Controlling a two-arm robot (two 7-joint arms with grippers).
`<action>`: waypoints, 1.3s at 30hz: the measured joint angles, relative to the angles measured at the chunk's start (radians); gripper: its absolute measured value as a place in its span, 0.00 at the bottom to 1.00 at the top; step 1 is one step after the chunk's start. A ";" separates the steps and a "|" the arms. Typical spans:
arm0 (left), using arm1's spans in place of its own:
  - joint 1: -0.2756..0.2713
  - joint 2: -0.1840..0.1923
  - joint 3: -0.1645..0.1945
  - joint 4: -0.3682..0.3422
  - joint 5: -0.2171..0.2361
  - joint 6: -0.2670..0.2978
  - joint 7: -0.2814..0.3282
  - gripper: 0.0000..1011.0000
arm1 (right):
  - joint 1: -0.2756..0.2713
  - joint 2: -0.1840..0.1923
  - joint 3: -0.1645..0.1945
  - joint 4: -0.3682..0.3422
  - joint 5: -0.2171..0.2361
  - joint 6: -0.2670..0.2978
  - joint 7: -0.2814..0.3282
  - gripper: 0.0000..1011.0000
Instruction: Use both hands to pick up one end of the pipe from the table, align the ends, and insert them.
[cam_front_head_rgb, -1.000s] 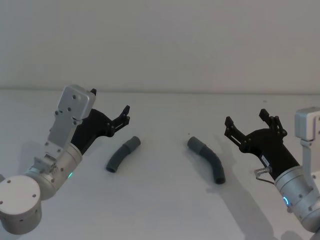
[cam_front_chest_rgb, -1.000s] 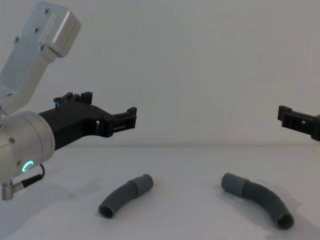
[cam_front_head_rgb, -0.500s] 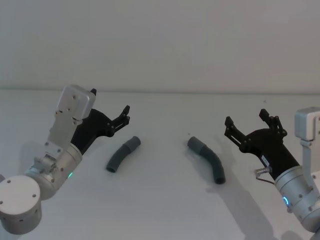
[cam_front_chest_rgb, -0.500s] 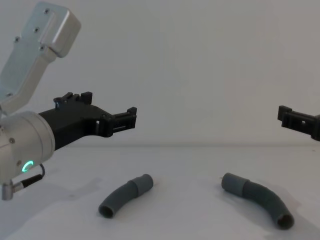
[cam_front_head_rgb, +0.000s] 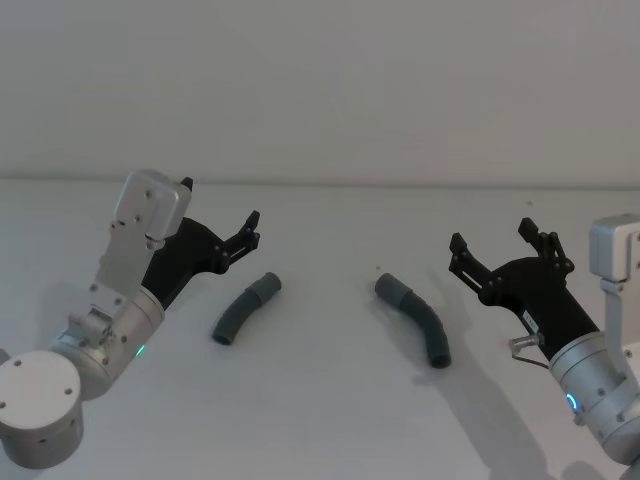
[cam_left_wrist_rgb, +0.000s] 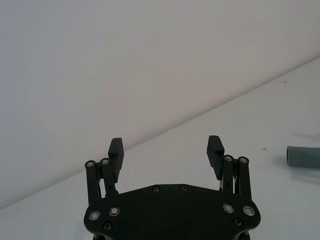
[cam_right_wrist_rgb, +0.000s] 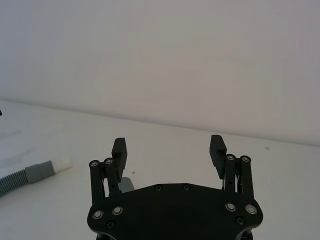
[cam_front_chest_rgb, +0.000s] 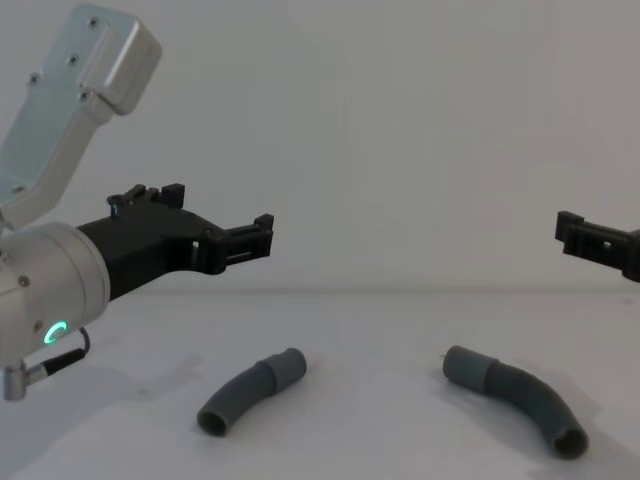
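Grey left pipe (cam_front_head_rgb: 245, 309) and right pipe (cam_front_head_rgb: 415, 318) lie apart on the table (cam_front_head_rgb: 320, 400); left gripper (cam_left_wrist_rgb: 165, 147) and right gripper (cam_right_wrist_rgb: 169, 146) are open, empty; nothing done yet

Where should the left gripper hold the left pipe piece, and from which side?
Probably the ribbed body just behind the cuff, from above, fingers across its width: the left piece lies flat on the table, and the cuff must stay free for joining.
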 joint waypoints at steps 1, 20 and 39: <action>0.000 0.000 0.000 0.000 0.000 0.000 0.000 0.99 | 0.000 0.000 0.000 0.000 0.000 0.000 0.000 0.99; 0.001 0.001 0.000 -0.003 0.000 0.009 -0.002 0.99 | 0.000 0.000 0.000 0.000 0.000 0.000 0.000 0.99; 0.008 0.053 0.004 -0.083 -0.044 0.255 -0.089 0.99 | 0.000 0.000 0.000 0.000 0.000 0.000 0.000 0.99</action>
